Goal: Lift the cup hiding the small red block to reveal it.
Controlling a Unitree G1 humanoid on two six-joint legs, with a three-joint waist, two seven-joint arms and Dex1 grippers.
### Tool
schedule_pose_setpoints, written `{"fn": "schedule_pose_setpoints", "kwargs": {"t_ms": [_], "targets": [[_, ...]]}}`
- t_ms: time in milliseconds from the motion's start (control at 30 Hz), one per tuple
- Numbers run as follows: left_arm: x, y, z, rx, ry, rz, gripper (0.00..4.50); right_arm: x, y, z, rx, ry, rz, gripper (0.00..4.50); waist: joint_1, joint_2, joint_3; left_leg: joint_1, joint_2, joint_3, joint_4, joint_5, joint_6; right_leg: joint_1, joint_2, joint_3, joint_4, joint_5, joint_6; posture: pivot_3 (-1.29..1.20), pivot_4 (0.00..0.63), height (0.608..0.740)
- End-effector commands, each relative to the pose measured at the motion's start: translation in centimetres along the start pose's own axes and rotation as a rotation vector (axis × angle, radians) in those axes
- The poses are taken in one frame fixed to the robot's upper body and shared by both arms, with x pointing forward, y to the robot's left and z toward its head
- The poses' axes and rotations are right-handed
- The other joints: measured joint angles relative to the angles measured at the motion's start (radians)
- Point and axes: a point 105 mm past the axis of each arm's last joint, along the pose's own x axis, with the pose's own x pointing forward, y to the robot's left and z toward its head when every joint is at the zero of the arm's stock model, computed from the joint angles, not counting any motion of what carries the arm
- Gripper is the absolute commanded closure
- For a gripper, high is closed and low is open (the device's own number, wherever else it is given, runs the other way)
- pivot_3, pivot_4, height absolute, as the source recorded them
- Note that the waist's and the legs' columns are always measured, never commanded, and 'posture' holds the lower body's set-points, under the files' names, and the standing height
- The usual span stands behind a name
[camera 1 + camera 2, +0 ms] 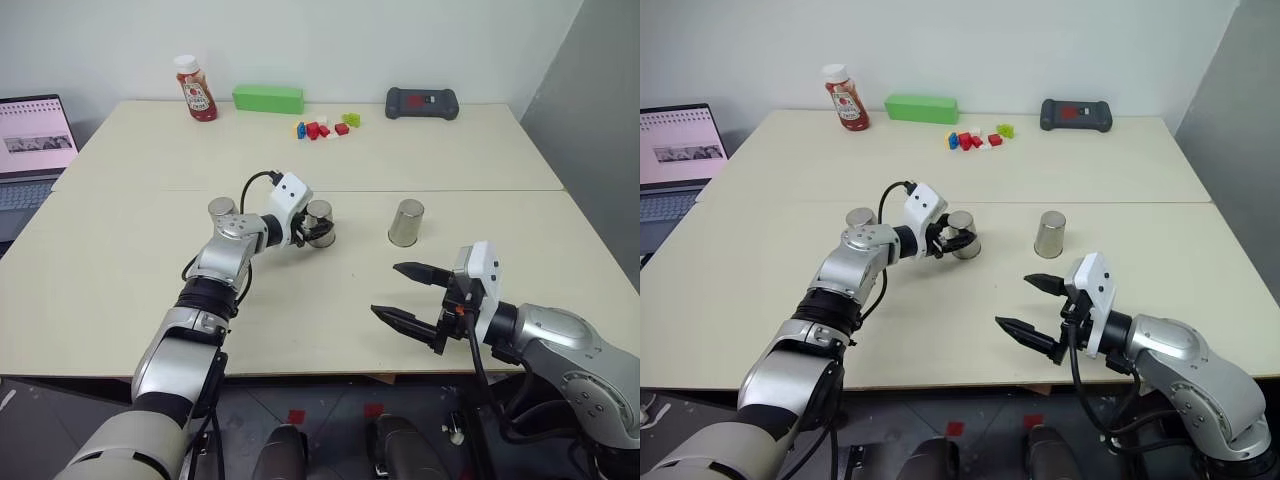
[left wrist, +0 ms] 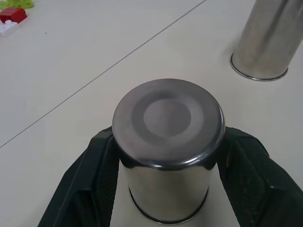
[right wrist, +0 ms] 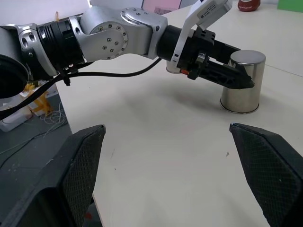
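The pale beige counter (image 1: 420, 150) lies bare between the two arms. Three upturned silver-grey metal tumblers stand across its middle: the left one (image 1: 221, 208) behind the left forearm, the middle one (image 1: 320, 222) flanked by the left gripper (image 1: 958, 240), the right one (image 1: 406, 222) apart with open passage around it.

The silver-grey metal cup (image 1: 221, 208) at nine o'clock of the gripped one is half hidden behind the left arm. The open grey laptop (image 1: 30, 150) is cut off by the picture's edge.
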Motion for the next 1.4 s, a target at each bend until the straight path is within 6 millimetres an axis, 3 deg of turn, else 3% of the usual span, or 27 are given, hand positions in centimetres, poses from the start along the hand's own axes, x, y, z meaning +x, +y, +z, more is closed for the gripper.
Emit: {"fn": "schedule_pose_setpoints", "kwargs": {"t_ms": [33,233,333,633,800,1233,1267,1400], "targets": [[-0.9,1.0,2.7,0.002,-0.105,0.041,1.81,0.1,0.3,1.0,-0.029,-0.037,0.015,0.0,0.0,0.0,0.0,0.0,0.0,0.0,0.0,0.0,0.0,0.0,0.0,0.0,0.0,0.0,0.0,0.0,0.15,0.74],[-3.1,1.7,6.2,0.029,-0.217,0.094,1.82,0.2,0.2,1.2,-0.037,-0.038,0.026,0.0,0.0,0.0,0.0,0.0,0.0,0.0,0.0,0.0,0.0,0.0,0.0,0.0,0.0,0.0,0.0,0.0,0.15,0.74],[-4.7,2.2,6.9,0.052,-0.218,0.134,1.82,0.3,0.1,1.4,-0.041,-0.04,0.032,0.0,-0.002,0.0,0.0,0.0,0.0,0.0,0.0,0.0,0.0,0.0,0.0,0.0,0.0,0.0,0.0,0.0,0.15,0.74],[-8.1,3.8,2.2,0.042,-0.034,0.305,1.82,0.6,0.3,1.3,-0.034,-0.044,0.063,0.0,-0.001,0.0,0.0,0.001,0.0,-0.001,0.0,0.0,0.0,0.001,0.0,0.0,0.0,0.0,0.0,0.0,0.15,0.74],[-7.5,3.1,1.0,-0.023,-0.02,0.277,1.82,0.8,-0.1,1.6,-0.048,-0.047,0.072,0.0,0.005,0.0,0.0,0.0,0.0,-0.002,0.001,0.0,0.0,0.001,0.0,-0.001,0.0,0.0,0.0,0.0,0.15,0.74],[-7.0,3.9,-1.2,-0.099,0.043,0.319,1.82,1.0,-0.2,1.4,-0.046,-0.047,0.083,0.0,0.002,0.0,0.0,0.001,0.0,-0.002,0.0,0.0,0.0,0.001,0.0,-0.001,0.0,0.0,0.0,0.0,0.15,0.74],[-7.0,3.9,-1.1,-0.116,0.036,0.315,1.12,1.0,-0.2,1.4,-0.046,-0.046,0.079,0.0,0.002,0.0,0.0,0.001,0.0,-0.002,0.0,0.0,0.0,0.001,0.0,-0.001,0.0,0.0,0.0,0.0,0.15,0.74],[-7.0,3.7,-0.1,-0.15,0.003,0.292,0.26,0.9,-0.2,1.3,-0.044,-0.043,0.076,0.0,0.002,0.0,0.0,0.0,0.0,-0.002,0.0,0.0,0.0,0.001,0.0,-0.001,0.0,0.0,0.0,0.0,0.15,0.74]]}}
